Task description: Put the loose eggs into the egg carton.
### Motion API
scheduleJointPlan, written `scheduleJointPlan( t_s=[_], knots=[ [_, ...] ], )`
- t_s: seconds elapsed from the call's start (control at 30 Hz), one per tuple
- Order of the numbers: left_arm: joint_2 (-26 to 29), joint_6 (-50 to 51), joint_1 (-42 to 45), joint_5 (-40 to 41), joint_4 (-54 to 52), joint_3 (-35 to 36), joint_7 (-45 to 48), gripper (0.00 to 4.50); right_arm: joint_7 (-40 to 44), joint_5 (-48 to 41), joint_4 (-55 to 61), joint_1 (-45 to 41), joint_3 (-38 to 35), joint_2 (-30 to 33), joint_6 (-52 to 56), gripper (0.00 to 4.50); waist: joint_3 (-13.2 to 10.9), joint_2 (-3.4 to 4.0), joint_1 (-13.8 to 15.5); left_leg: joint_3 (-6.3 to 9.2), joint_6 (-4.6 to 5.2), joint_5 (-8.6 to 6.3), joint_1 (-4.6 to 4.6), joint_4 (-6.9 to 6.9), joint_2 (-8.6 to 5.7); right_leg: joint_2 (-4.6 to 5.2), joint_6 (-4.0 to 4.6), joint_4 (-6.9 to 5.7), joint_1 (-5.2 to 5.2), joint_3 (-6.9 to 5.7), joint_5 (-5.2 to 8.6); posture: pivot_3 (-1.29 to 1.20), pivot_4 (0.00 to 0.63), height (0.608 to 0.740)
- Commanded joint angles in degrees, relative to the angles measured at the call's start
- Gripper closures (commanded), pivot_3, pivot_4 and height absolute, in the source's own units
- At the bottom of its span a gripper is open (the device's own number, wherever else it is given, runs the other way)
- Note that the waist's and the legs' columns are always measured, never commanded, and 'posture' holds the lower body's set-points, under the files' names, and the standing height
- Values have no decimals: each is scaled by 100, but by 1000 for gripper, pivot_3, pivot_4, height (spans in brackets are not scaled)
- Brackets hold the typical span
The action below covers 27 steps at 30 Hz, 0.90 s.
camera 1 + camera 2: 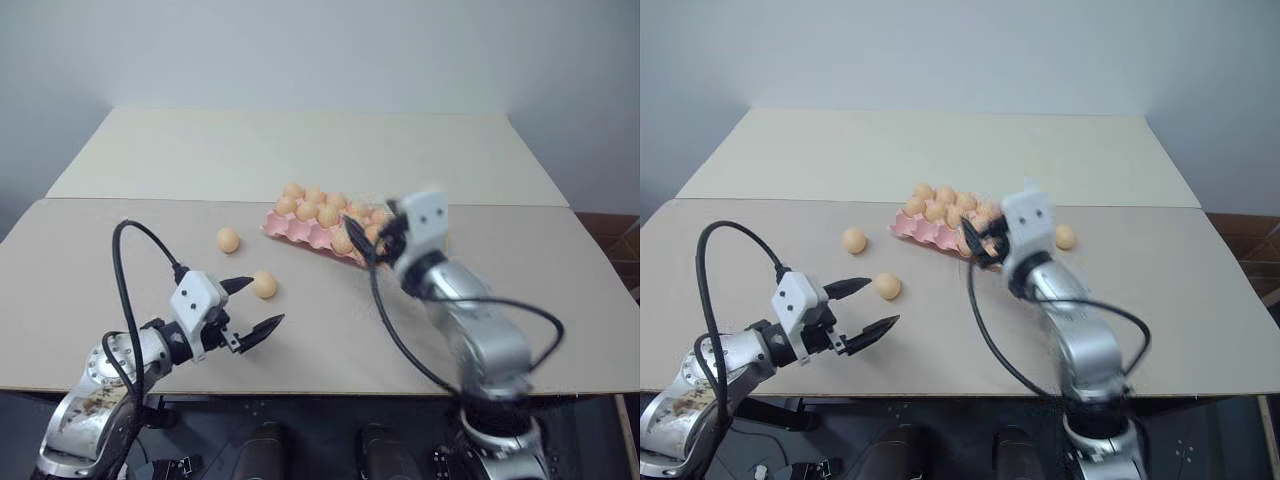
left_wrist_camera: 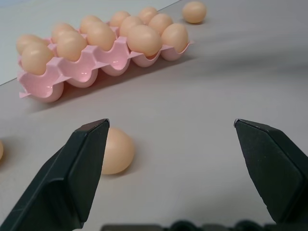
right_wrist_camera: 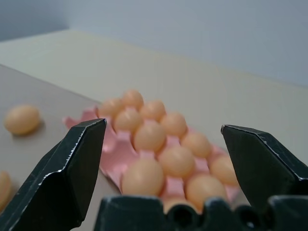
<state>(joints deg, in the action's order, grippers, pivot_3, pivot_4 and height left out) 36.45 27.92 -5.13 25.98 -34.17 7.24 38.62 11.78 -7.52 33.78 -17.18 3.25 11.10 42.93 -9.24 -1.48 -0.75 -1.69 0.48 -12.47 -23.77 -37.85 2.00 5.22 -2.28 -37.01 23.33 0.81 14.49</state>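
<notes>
The loose egg nearest your left gripper [image 1: 264,285] lies on the tan table [image 1: 150,220], a little ahead of the gripper's fingertips and off to the side of the far finger, not centred between them. In the left wrist view this egg [image 2: 115,150] sits partly behind one black finger [image 2: 84,159], so the line between the jaws passes beside it rather than over it. The egg's long axis looks roughly crosswise to the gripper's pointing direction, though the finger hides part of it.

A second loose egg [image 1: 228,240] rests farther out on the table, to the left of both the first egg and the egg carton [image 1: 285,228]. A third loose egg [image 1: 1065,237] lies on the other side of the carton, just beside your right arm.

The pink carton sits mid-table with most cups filled; a few cups along its near edge look empty.

Your left gripper [image 1: 255,305] is spread wide and holds nothing. Your right gripper [image 3: 163,139] hovers above the carton, jaws also wide apart and empty.

I judge the left arm is plainly the nearer one for the close egg: you need to shift the gripper sideways until the egg is centred between the fingers before closing.
</notes>
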Motion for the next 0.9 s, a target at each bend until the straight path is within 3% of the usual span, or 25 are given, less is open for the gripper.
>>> scheduleJointPlan(
  t_s=[0.03, 0.33, 0.5, 0.73, 0.9],
  knots=[
    [-87, -7, 5, 103, -277, -20, -87, 0, 21, 11, 782, 623, -116, 106, -507, 20, 0, 0, -19, 0, 0, 0, 4, 0, 3, -4, 0, -1, 0, 2, 0, 0, 150, 740],
    [-396, -381, 198, -164, -81, -223, -227, 0, -49, 333, 669, 2752, -136, -91, -3297, 20, 0, 0, -5, -2, 0, 0, 7, 1, 4, -9, 2, 1, -5, 2, 5, 0, 150, 740],
    [-399, -426, 207, -262, -93, -315, -230, 0, -354, 652, 288, 3684, -209, -312, -4285, 20, 0, 0, -4, -2, 0, 0, 13, 1, 6, -7, 2, 1, -7, 3, 5, 0, 150, 740],
    [-370, -486, 470, -140, 41, -454, 97, 0, -643, 765, 391, 4345, -43, -679, -4455, 20, 0, 0, -2, 9, -1, -1, 14, 1, 15, -7, 10, 2, -5, 5, 9, 0, 150, 740],
    [-95, -289, 1028, -334, 302, -831, 412, 0, -997, 1121, 716, 3905, 28, -847, -3198, 20, 0, 0, 6, 12, -1, 0, 19, 1, 14, -6, 29, 2, -8, 6, 38, 0, 150, 740]
  ],
)
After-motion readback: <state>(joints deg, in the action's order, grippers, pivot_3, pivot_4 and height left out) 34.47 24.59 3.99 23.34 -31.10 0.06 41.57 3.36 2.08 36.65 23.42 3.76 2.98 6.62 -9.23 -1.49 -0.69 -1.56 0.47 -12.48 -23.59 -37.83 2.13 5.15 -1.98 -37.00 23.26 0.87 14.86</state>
